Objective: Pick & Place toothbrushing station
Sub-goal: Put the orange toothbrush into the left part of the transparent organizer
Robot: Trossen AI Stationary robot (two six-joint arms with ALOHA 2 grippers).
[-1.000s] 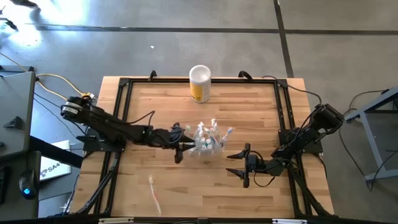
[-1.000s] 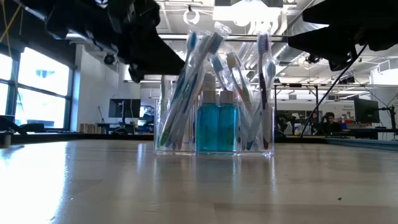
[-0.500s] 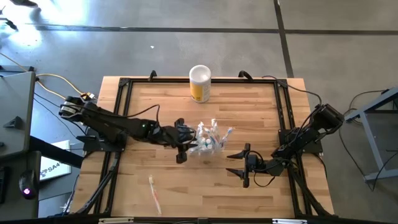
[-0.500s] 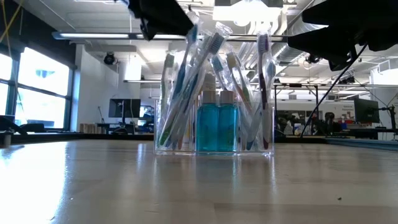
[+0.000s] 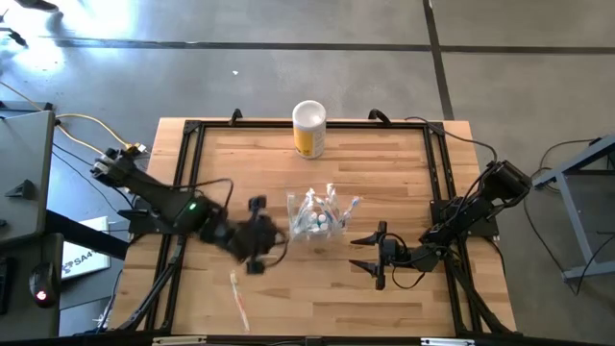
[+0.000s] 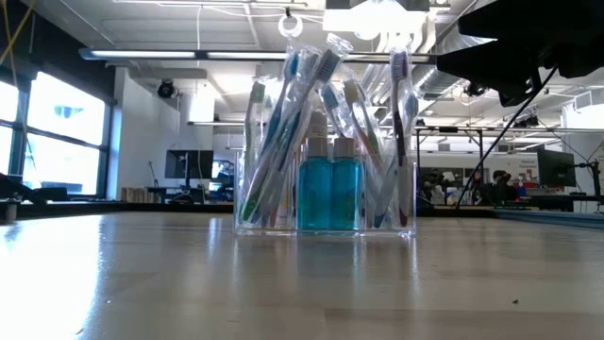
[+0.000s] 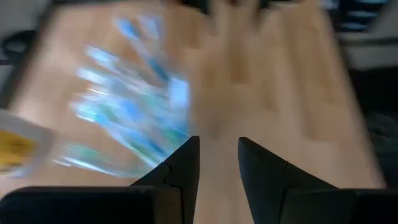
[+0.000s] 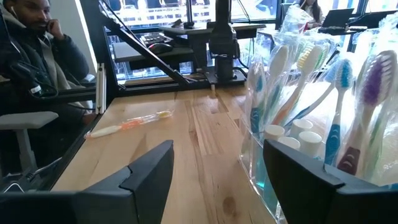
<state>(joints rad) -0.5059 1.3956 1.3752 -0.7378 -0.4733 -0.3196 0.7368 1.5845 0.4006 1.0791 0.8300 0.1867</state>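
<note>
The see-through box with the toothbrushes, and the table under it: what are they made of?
The box looks like clear, glossy plastic: you can see the toothbrushes and teal tubes right through its walls, and its edges catch the light. It could be acrylic; I can't be sure. The table looks like pale wood, with plank lines and grain, and a smooth finish.

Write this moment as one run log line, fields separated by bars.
left tool: empty, beside station | right tool: open, waiting | toothbrushing station: upright mid-table | loose toothbrush: on table
</note>
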